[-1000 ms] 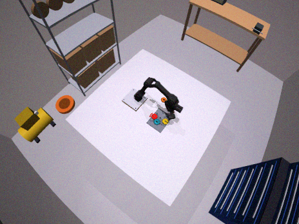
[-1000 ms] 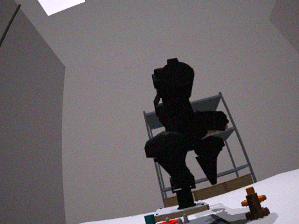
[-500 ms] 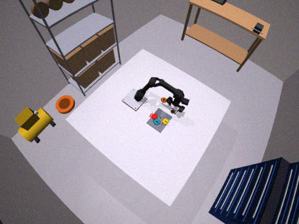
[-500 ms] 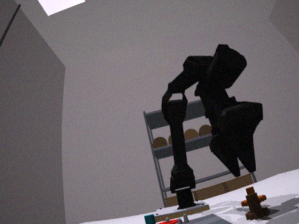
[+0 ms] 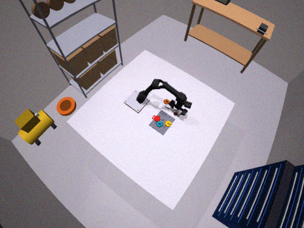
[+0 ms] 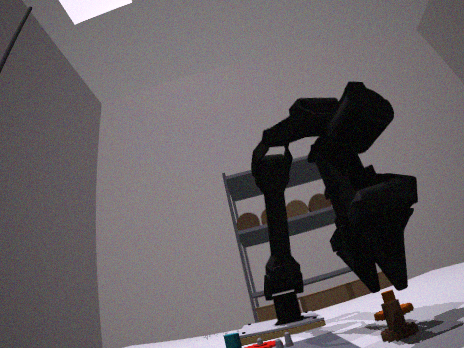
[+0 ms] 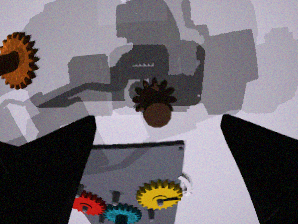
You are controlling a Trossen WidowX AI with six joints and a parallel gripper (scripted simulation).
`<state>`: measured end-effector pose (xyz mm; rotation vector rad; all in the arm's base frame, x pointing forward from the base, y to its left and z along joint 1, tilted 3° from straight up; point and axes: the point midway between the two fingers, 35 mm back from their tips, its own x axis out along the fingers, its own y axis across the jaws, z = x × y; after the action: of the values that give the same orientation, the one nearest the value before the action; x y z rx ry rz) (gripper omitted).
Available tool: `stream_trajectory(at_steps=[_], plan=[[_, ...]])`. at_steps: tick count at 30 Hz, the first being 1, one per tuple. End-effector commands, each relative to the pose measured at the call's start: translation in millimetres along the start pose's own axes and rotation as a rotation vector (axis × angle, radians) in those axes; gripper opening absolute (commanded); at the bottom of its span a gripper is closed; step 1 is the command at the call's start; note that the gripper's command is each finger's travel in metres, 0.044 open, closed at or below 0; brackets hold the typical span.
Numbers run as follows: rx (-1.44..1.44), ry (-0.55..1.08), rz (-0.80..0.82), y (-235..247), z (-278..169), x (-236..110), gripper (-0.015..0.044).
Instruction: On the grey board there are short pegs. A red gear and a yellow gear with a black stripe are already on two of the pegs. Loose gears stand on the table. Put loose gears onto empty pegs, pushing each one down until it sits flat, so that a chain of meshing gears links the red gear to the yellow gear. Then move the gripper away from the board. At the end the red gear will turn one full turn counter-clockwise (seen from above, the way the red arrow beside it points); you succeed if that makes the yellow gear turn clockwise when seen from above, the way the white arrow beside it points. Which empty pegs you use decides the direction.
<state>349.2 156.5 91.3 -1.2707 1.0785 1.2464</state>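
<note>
My gripper is open and empty, its fingertips wide apart above a small dark brown gear. That gear stands on the table with its handle up, off the edge of the grey board. An orange gear stands farther off on the table. On the board, a teal gear sits beside the red gear, their teeth close together. The yellow gear is on the other side. An empty peg shows between them.
The arm's base stands on a white plate beside the board. The white arrow lies by the yellow gear, and the red arrow by the red gear. A shelf, a workbench and a yellow tank stand far off.
</note>
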Motion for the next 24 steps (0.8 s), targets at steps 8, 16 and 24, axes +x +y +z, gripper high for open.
stream_trajectory(at_steps=[8, 16, 24], plan=[[-0.006, 0.006, 0.004, 1, -1, 19, 0.0440], [-0.006, 0.006, 0.004, 1, -2, 25, 0.0440], [-0.006, 0.006, 0.004, 1, -2, 25, 0.0230]])
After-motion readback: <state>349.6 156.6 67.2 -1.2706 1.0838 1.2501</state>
